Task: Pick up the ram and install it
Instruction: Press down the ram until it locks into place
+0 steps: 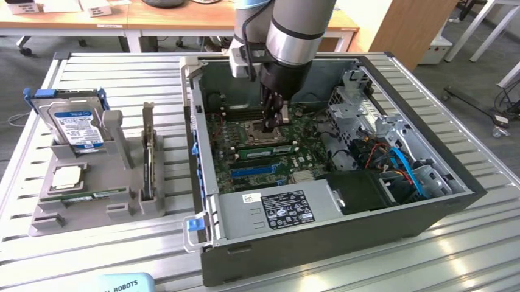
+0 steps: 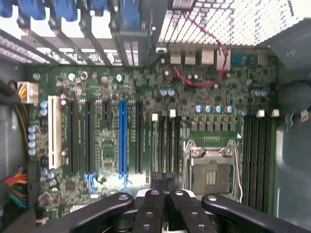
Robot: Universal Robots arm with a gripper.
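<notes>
- Gripper [image 1: 274, 125] hangs inside the open computer case [image 1: 455, 201], its fingers [image 2: 150, 206] pressed together with nothing visibly between them, just above the motherboard [image 2: 97, 141] near the empty processor socket [image 2: 211, 172].
- Ram [image 1: 270, 148] sits in a memory slot just beside the socket, below the fingertips.
- A 2nd stick [image 1: 81, 196] lies in the grey holder [image 1: 49, 225] on the exterior view's left, with the hard drive [image 1: 75, 126] and processor chip [image 1: 67, 176].

The computer case [image 1: 325, 231] is open on top; its walls and the drive cage [image 1: 366, 106] hem the motherboard [image 1: 268, 152].
</notes>
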